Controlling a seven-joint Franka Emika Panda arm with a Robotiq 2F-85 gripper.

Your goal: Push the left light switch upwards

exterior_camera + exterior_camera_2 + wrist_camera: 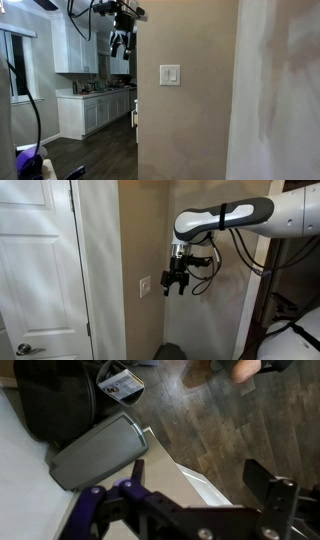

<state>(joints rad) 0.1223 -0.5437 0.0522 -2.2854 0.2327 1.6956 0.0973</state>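
The small white two-switch wall plate sits on a beige wall; the left light switch is its left-hand narrow rocker. The plate also shows side-on in an exterior view, where the rockers cannot be told apart. My gripper points down, open and empty, just out from the wall, beside and slightly above the plate and not touching it. It hangs at the top in an exterior view. In the wrist view the open fingers frame a white bevelled piece past the wall's corner edge, seen at a steep angle.
A white panelled door stands beside the wall. The wall's corner edge opens onto a kitchen with white cabinets. Below lie a dark wood floor, a grey box and a black bag.
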